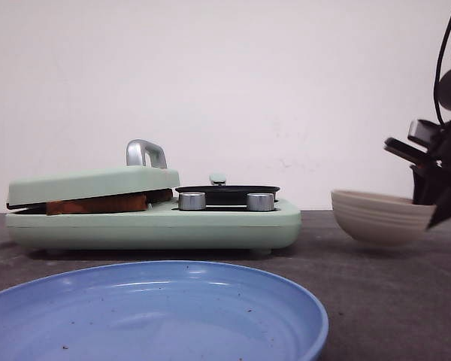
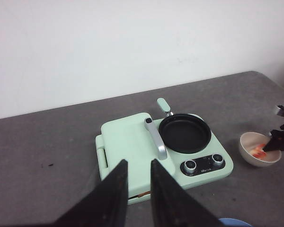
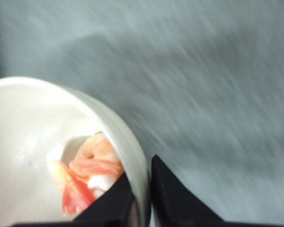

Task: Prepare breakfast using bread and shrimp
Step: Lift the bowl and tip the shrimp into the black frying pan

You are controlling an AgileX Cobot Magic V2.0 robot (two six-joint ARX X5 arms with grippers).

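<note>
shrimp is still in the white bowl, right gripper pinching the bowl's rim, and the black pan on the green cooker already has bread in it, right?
Not quite. The black pan is empty, as the left wrist view shows; the bread sits under the cooker's closed lid. The rest holds: the shrimp lies in the white bowl, and the right gripper pinches its rim.

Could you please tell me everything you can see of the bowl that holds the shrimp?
The bowl is small, round and off-white, ceramic-looking, with faint horizontal ridges outside. In the front view it looks tilted, one side off the table, right of the green cooker. Pink-orange shrimp lie inside. The right gripper is shut on its rim, one finger inside, one outside.
</note>
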